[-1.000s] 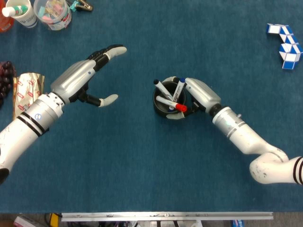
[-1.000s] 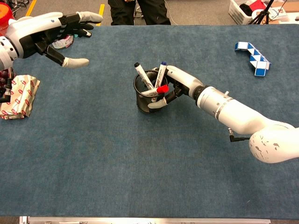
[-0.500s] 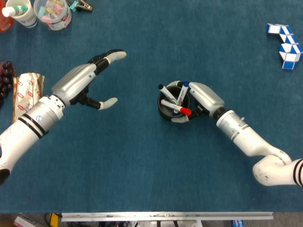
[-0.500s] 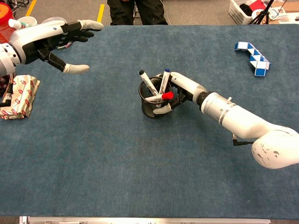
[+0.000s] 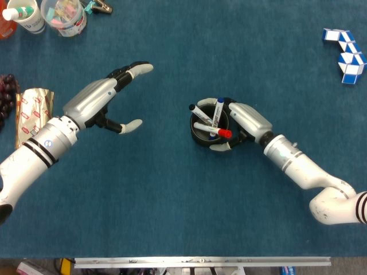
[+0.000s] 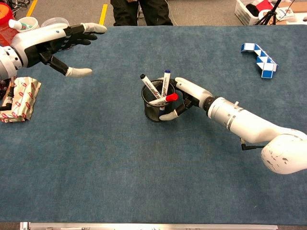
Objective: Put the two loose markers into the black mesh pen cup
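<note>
The black mesh pen cup (image 5: 202, 135) (image 6: 152, 111) stands upright near the table's middle. Three markers stick out of it: one black-capped (image 5: 199, 109) (image 6: 147, 84), one blue-capped (image 5: 218, 109) (image 6: 166, 79) and one red-capped (image 5: 221, 132) (image 6: 169, 98). My right hand (image 5: 245, 120) (image 6: 190, 93) wraps the cup's right side, fingers curved by the rim and thumb against the base. My left hand (image 5: 102, 99) (image 6: 53, 41) hovers well to the left with fingers spread, holding nothing. I see no marker lying loose on the table.
A blue-and-white twist puzzle (image 5: 346, 54) (image 6: 259, 59) lies at the far right. Cups of supplies (image 5: 64, 15) stand at the far left corner. A foil snack packet (image 5: 33, 109) (image 6: 18, 97) and dark grapes (image 5: 7, 91) lie at the left edge.
The cup and my right hand shifted slightly rightward and toward the near edge; the markers resettled in the cup. My left hand drifted only a little.
</note>
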